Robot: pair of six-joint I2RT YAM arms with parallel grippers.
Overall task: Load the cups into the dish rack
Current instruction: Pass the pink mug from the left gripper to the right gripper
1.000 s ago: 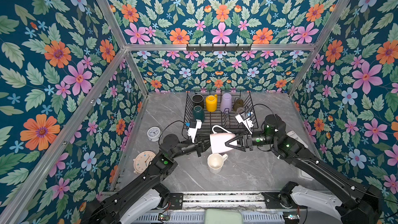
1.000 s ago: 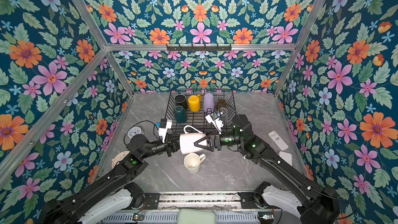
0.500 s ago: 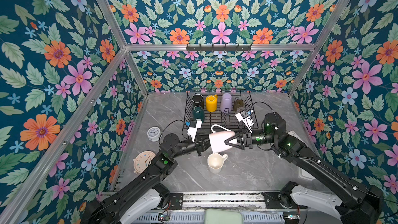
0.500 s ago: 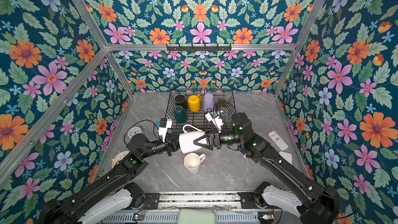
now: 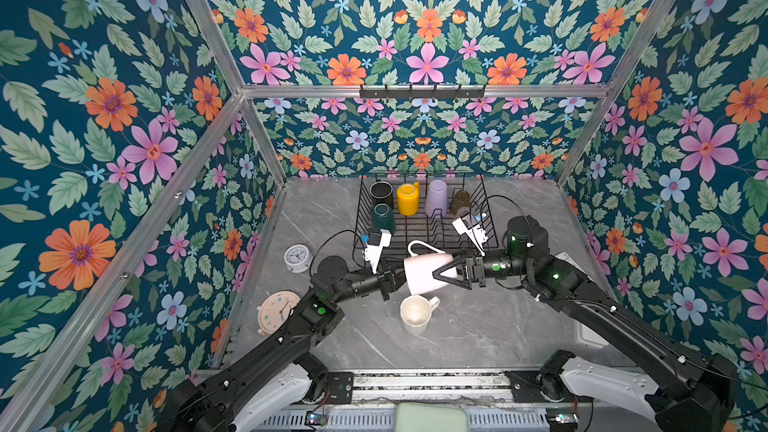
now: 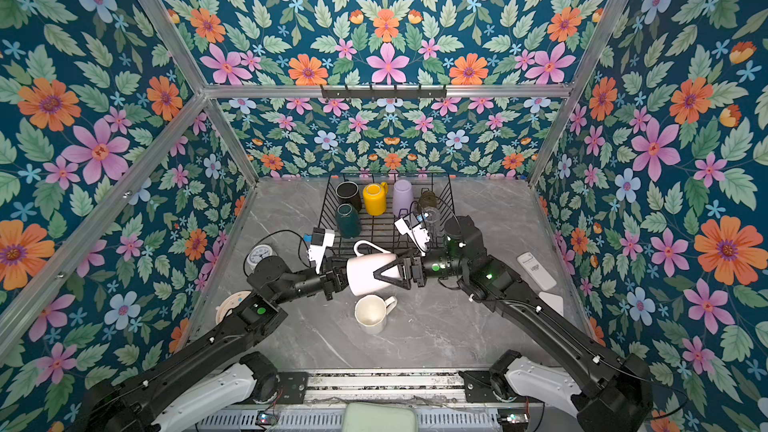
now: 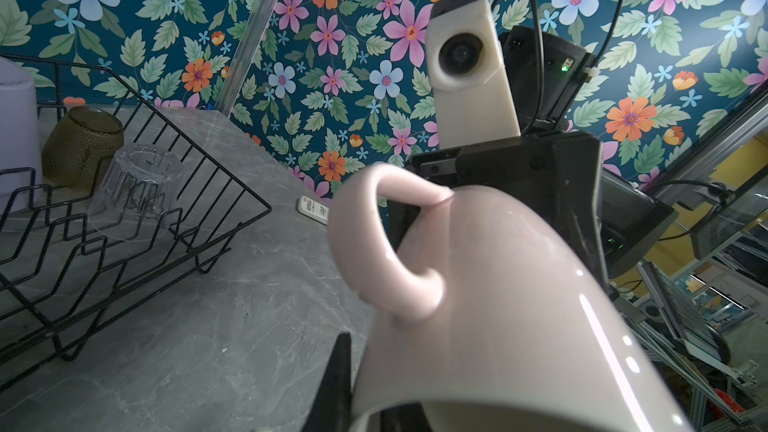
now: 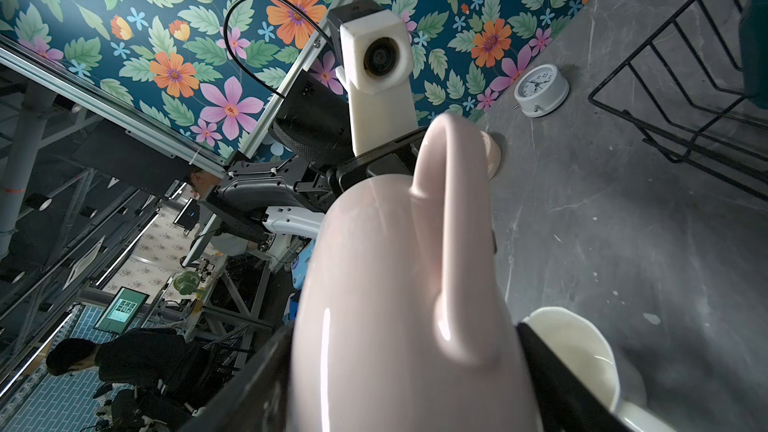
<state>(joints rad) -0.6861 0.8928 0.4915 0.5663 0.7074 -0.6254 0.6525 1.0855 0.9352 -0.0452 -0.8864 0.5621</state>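
A pale pink mug (image 5: 417, 272) (image 6: 361, 272) hangs on its side above the table, just in front of the dish rack (image 5: 485, 205) (image 6: 328, 201). My left gripper (image 5: 398, 279) (image 7: 365, 401) is shut on its rim, one finger inside. My right gripper (image 5: 436, 270) (image 8: 405, 384) is open, with its fingers (image 8: 257, 380) flanking the mug's base end. Below the pink mug a white mug (image 5: 415, 315) (image 8: 573, 351) stands upright. Inside the rack sit black (image 5: 381, 193), yellow (image 5: 407, 199), lilac (image 5: 436, 197), amber (image 5: 459, 201), dark green (image 5: 383, 218) and clear (image 7: 137, 189) cups.
A white clock (image 5: 297, 258) stands on the table left of the rack. Further forward near the left wall lies a pink clock (image 5: 276, 311). A white remote (image 6: 536, 270) lies by the right wall. Floral walls close in on three sides.
The pink mug and both grippers have barely moved. The right jaws have spread a little around the mug.
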